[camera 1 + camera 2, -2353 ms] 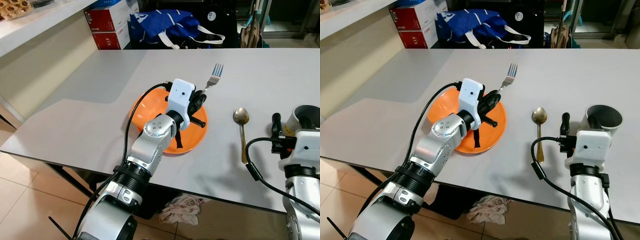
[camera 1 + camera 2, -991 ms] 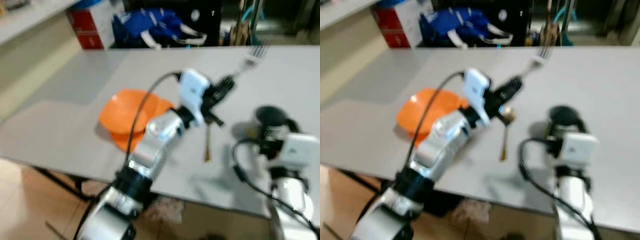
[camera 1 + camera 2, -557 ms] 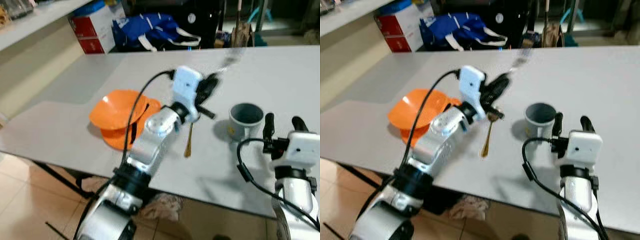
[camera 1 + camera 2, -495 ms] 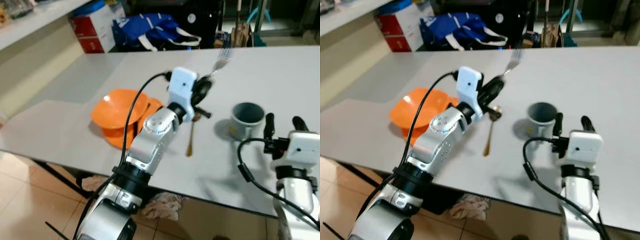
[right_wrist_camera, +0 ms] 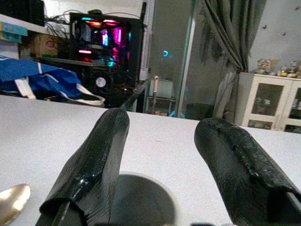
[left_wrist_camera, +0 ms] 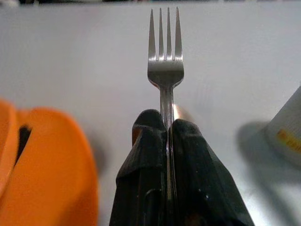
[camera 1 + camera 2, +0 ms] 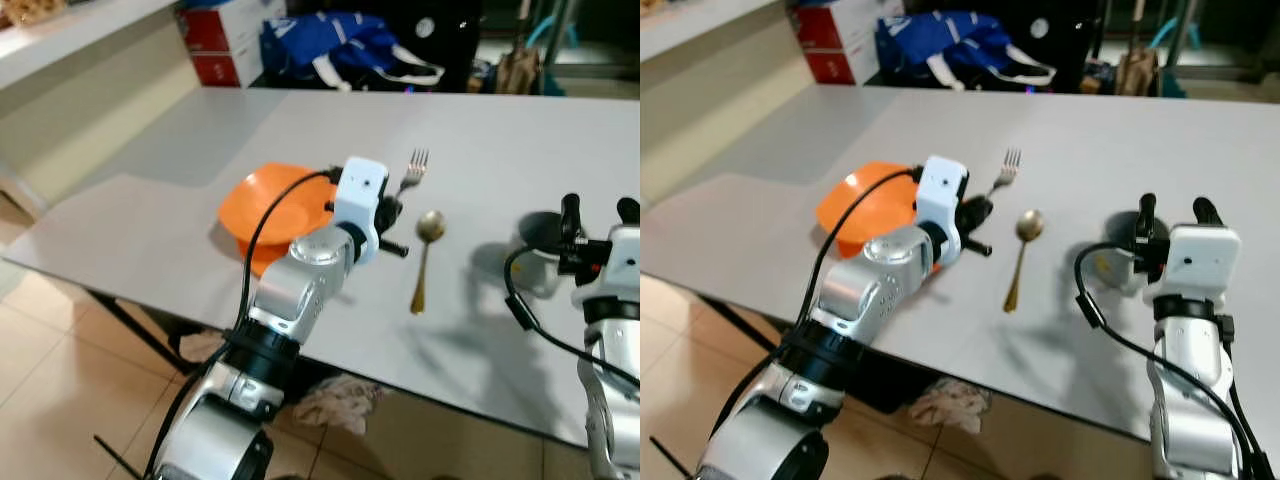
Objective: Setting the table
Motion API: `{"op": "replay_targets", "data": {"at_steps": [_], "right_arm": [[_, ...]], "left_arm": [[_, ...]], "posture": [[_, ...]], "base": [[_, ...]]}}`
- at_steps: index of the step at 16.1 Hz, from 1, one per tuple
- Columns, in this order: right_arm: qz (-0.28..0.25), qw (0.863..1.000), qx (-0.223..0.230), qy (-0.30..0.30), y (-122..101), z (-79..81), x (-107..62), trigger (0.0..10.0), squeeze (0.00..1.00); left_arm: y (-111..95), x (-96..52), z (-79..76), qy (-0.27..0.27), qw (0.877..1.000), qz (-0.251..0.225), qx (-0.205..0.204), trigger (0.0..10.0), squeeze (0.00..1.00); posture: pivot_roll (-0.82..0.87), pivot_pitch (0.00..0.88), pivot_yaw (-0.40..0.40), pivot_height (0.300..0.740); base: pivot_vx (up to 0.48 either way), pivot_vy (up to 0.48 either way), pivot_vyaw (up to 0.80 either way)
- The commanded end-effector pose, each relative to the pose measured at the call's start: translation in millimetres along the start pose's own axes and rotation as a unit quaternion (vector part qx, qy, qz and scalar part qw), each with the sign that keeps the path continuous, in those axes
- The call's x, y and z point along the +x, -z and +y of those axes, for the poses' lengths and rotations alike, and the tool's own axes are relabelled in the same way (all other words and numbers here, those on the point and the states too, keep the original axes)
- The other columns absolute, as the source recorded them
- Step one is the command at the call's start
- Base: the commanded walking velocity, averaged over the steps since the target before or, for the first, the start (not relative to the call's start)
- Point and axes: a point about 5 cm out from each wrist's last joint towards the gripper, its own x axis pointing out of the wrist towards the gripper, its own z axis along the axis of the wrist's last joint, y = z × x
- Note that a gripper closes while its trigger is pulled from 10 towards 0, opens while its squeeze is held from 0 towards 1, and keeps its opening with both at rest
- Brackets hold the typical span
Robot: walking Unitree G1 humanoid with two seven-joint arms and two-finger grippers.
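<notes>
My left gripper point(image 7: 391, 210) is shut on the handle of a silver fork point(image 7: 412, 170), whose tines point away from me over the grey table point(image 7: 180, 150). The gripper hovers between an orange bowl stacked on an orange plate point(image 7: 268, 203) and a gold spoon point(image 7: 424, 256) lying on the table. In the left wrist view, the fork point(image 6: 164, 61) sticks straight out from the closed fingers point(image 6: 146, 155). My right gripper point(image 7: 598, 214) stands open just in front of a grey cup point(image 7: 1120, 256), one finger on either side of it point(image 5: 141, 197).
Red boxes point(image 7: 225, 45) and a blue bag point(image 7: 340, 45) sit beyond the table's far edge. A pale counter point(image 7: 70, 35) runs along the left. A crumpled cloth point(image 7: 345, 392) lies on the tiled floor under the near edge.
The camera has shifted. My left gripper has carried the fork down and left, from over the spoon's bowl to the gap between plate and spoon. The right gripper stays by the cup.
</notes>
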Motion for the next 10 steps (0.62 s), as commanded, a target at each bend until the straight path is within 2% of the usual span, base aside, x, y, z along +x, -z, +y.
{"op": "replay_targets", "data": {"at_steps": [1, 2, 3, 7, 10], "right_arm": [[-0.002, 1.000, 0.012, -0.008, -1.5, 2.5, 4.7, 10.0, 0.00], [-0.008, 1.000, 0.014, -0.009, -4.3, 0.4, 9.9, 10.0, 0.00], [-0.023, 0.999, 0.024, -0.012, -14.9, -9.3, 21.4, 10.0, 0.00], [-0.043, 0.998, 0.021, -0.038, -32.9, -31.7, 40.0, 10.0, 0.00], [-0.047, 0.997, 0.019, -0.060, -38.6, -34.2, 44.4, 10.0, 0.00]], "left_arm": [[-4.1, 1.8, -5.4, -0.003, 1.000, 0.009, -0.002, 0.0, 0.00], [4.1, 1.5, -1.6, -0.017, 0.999, 0.035, 0.002, 0.0, 0.00], [14.6, -0.5, 7.2, -0.047, 0.997, 0.061, 0.013, 0.0, 0.00], [15.4, -0.9, 4.7, -0.049, 0.998, 0.048, 0.015, 0.0, 0.00], [17.4, 1.6, 2.3, -0.042, 0.998, 0.047, 0.004, 0.0, 0.00]], "posture": [[-0.14, 0.000, 0.148, 0.740], [-0.14, 0.000, 0.149, 0.740], [-0.14, 0.000, 0.141, 0.740], [-0.13, 0.000, 0.117, 0.740], [-0.13, 0.000, 0.114, 0.740]], "base": [[0.000, 0.000, 0.00], [0.000, 0.000, 0.00], [0.000, 0.000, 0.00], [0.000, 0.000, 0.00], [0.000, 0.000, 0.00]]}}
